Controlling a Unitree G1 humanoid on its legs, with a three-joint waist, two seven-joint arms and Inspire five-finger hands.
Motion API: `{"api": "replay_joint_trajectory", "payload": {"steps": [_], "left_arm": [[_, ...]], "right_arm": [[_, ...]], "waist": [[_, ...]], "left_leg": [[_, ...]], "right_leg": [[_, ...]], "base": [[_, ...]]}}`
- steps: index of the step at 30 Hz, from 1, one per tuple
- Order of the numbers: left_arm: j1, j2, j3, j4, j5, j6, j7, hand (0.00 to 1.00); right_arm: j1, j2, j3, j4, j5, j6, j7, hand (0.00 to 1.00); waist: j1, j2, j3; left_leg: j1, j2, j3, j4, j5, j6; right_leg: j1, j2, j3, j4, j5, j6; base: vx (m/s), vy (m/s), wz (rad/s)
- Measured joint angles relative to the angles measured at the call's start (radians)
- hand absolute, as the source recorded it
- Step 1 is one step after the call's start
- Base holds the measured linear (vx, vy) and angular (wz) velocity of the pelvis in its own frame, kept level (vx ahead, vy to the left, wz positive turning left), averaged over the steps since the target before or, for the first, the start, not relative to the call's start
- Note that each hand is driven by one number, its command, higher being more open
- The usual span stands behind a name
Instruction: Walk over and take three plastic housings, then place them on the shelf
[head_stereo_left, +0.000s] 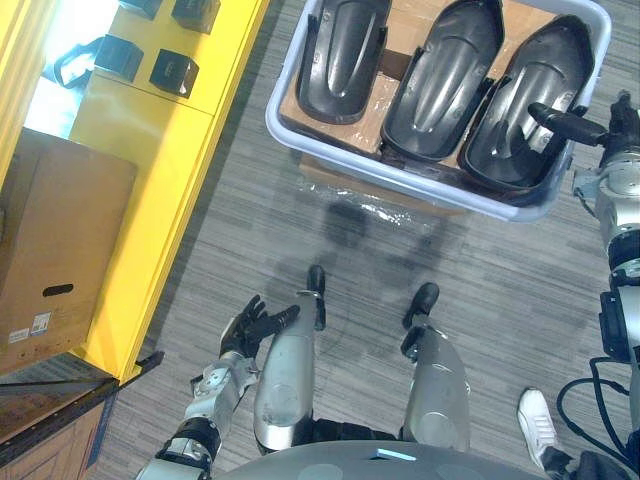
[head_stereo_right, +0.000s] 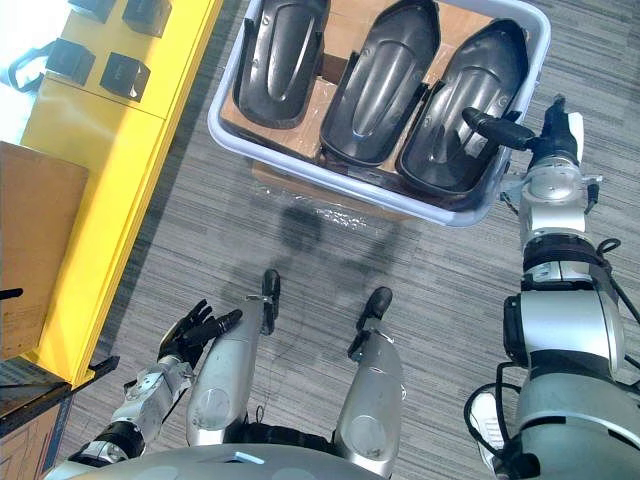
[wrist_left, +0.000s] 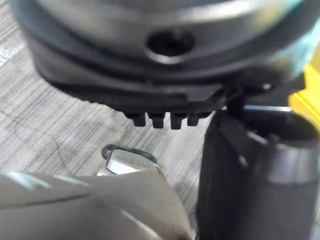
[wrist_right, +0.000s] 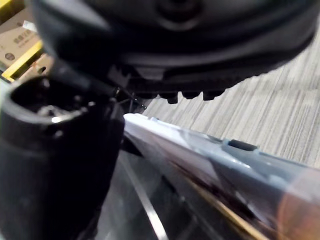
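The floor is a grey carpet with fine stripes (head_stereo_left: 300, 230). In the left eye view, a yellow metal shelf (head_stereo_left: 160, 130) stands on the robot's left, with small black boxes (head_stereo_left: 173, 72) on it. A large brown cardboard box (head_stereo_left: 55, 230) stands just beside it. Ahead on a brown cardboard box is a pale grey plastic crate (head_stereo_left: 350, 165). The three long dark plastic housings lie in it side by side on brown cardboard, hollow side up: the left housing (head_stereo_left: 345, 55), the middle housing (head_stereo_left: 440, 80) and the right housing (head_stereo_left: 510, 120). The left hand (head_stereo_left: 250, 325) hangs low beside the robot's thigh, well apart from the crate, with its fingers spread and relaxed, and it holds nothing.

In the right eye view, the right arm is stretched forward at the crate's right end. The right hand (head_stereo_right: 548, 140) is at the rim, with its fingers straight and pointing away. Its thumb (head_stereo_right: 495, 128) reaches sideways over the right housing. I cannot tell whether it touches the housing.

In the left wrist view, the left hand's fingertips (wrist_left: 159, 120) form a short row above the carpet, open and holding nothing.

In the right wrist view, the crate's rim (wrist_right: 210, 155) runs just beside the right hand's thumb, with carpet beyond. The fingertips (wrist_right: 192, 94) are not curled round anything.
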Motion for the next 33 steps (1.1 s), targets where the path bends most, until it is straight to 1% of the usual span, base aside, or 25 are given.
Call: {"api": "replay_joint_trajectory", "payload": {"steps": [1, 2, 4, 6, 8, 11, 17, 20, 22, 25, 27, 30, 32, 33], "left_arm": [[-0.001, 0.000, -0.002, 0.000, 0.000, 0.000, 0.000, 1.00], [-0.002, 0.000, -0.004, 0.000, -0.001, 0.000, -0.001, 1.00], [-0.005, 0.000, -0.005, 0.000, -0.007, 0.000, -0.006, 1.00], [-0.008, -0.001, -0.014, 0.002, -0.029, 0.002, -0.008, 1.00], [-0.009, -0.001, -0.015, 0.005, -0.038, 0.002, -0.007, 1.00], [-0.010, 0.000, -0.017, 0.008, -0.039, 0.002, -0.007, 1.00], [-0.015, 0.003, -0.026, 0.010, -0.048, 0.003, -0.006, 1.00], [-0.015, 0.004, -0.027, 0.010, -0.058, 0.005, -0.006, 1.00], [-0.015, 0.002, -0.037, 0.010, -0.070, 0.005, -0.007, 1.00], [-0.014, 0.002, -0.043, 0.010, -0.073, 0.006, -0.007, 1.00], [-0.014, 0.002, -0.043, 0.010, -0.073, 0.006, -0.007, 1.00], [-0.014, 0.002, -0.042, 0.010, -0.073, 0.006, -0.007, 1.00], [-0.011, 0.003, -0.033, 0.010, -0.073, 0.006, -0.006, 1.00], [-0.011, 0.004, -0.033, 0.009, -0.073, 0.006, -0.005, 1.00]], "right_arm": [[-0.002, 0.000, 0.006, 0.000, -0.008, 0.008, 0.007, 0.00], [-0.006, 0.000, 0.019, 0.001, -0.034, 0.024, 0.015, 0.00], [-0.008, 0.000, 0.019, 0.003, -0.037, 0.062, 0.028, 0.00], [-0.014, -0.011, 0.016, 0.014, -0.061, 0.085, 0.000, 0.00], [-0.028, -0.040, 0.018, 0.016, -0.076, 0.132, -0.004, 0.00], [-0.034, -0.045, 0.017, 0.040, -0.078, 0.153, -0.030, 0.00], [-0.030, -0.039, 0.018, 0.059, -0.154, 0.184, -0.026, 0.00], [-0.021, -0.032, 0.017, 0.056, -0.154, 0.169, -0.012, 0.00], [-0.005, -0.026, 0.017, 0.056, -0.154, 0.170, -0.012, 0.00], [0.024, -0.014, 0.014, 0.057, -0.154, 0.161, -0.014, 0.00], [0.041, -0.010, 0.013, 0.057, -0.154, 0.126, -0.018, 0.00], [0.059, -0.007, 0.010, 0.053, -0.156, 0.105, -0.023, 0.00], [0.086, 0.010, -0.008, 0.045, -0.164, 0.081, -0.041, 0.00], [0.091, 0.013, -0.008, 0.041, -0.166, 0.079, -0.045, 0.00]], "waist": [[0.002, 0.000, 0.000], [0.005, 0.000, 0.000], [0.007, 0.004, 0.000], [0.012, 0.007, 0.001], [0.014, 0.009, 0.001], [0.013, 0.010, 0.001], [0.016, 0.011, 0.000], [0.014, 0.013, -0.001], [0.022, 0.014, -0.002], [0.021, 0.014, -0.002], [0.020, 0.014, -0.002], [0.019, 0.013, -0.002], [0.020, 0.003, -0.007], [0.021, 0.001, -0.007]], "left_leg": [[-0.001, 0.000, 0.000, 0.000, 0.000, 0.000], [-0.005, 0.000, -0.001, 0.000, 0.002, 0.000], [-0.014, -0.001, -0.003, -0.001, 0.009, 0.000], [-0.015, -0.001, -0.007, -0.003, 0.013, -0.001], [-0.013, -0.002, -0.010, -0.008, 0.016, -0.002], [-0.011, -0.004, -0.016, -0.031, 0.033, -0.007], [0.004, 0.002, -0.021, -0.072, 0.059, -0.020], [0.008, 0.004, -0.025, -0.078, 0.065, -0.022], [0.018, 0.003, -0.027, -0.082, 0.066, -0.022], [0.022, 0.002, -0.037, -0.082, 0.067, -0.022], [0.022, 0.002, -0.040, -0.082, 0.068, -0.022], [0.022, 0.003, -0.044, -0.080, 0.068, -0.022], [0.020, 0.008, -0.046, -0.077, 0.068, -0.022], [0.020, 0.011, -0.046, -0.075, 0.067, -0.024]], "right_leg": [[-0.002, -0.001, 0.000, 0.004, -0.001, -0.001], [-0.008, -0.002, 0.000, 0.010, -0.003, -0.002], [-0.013, -0.002, -0.007, 0.010, -0.003, -0.002], [-0.013, -0.003, -0.012, 0.013, -0.003, -0.003], [-0.013, -0.006, -0.019, 0.022, -0.008, -0.009], [-0.016, -0.007, -0.027, 0.023, -0.010, -0.012], [-0.019, 0.001, -0.032, 0.023, -0.016, -0.023], [-0.015, 0.004, -0.034, 0.023, -0.017, -0.024], [-0.003, 0.003, -0.037, 0.022, -0.017, -0.024], [0.013, 0.005, -0.049, 0.011, -0.017, -0.024], [0.019, 0.007, -0.052, 0.005, -0.016, -0.023], [0.024, 0.011, -0.053, 0.002, -0.016, -0.023], [0.027, 0.018, -0.053, -0.005, -0.014, -0.022], [0.029, 0.021, -0.053, -0.008, -0.014, -0.022]], "base": [[-0.05, 0.006, 0.02], [-0.05, 0.002, 0.02], [-0.04, 0.001, 0.07], [-0.03, 0.003, 0.07], [-0.03, 0.001, 0.05], [-0.01, -0.021, 0.08], [0.00, -0.035, 0.02], [0.00, 0.000, 0.00], [-0.01, 0.006, 0.06], [-0.01, 0.015, 0.10], [-0.01, 0.012, 0.02], [0.00, 0.003, 0.01], [0.00, 0.000, 0.00], [0.01, -0.002, -0.03]]}}
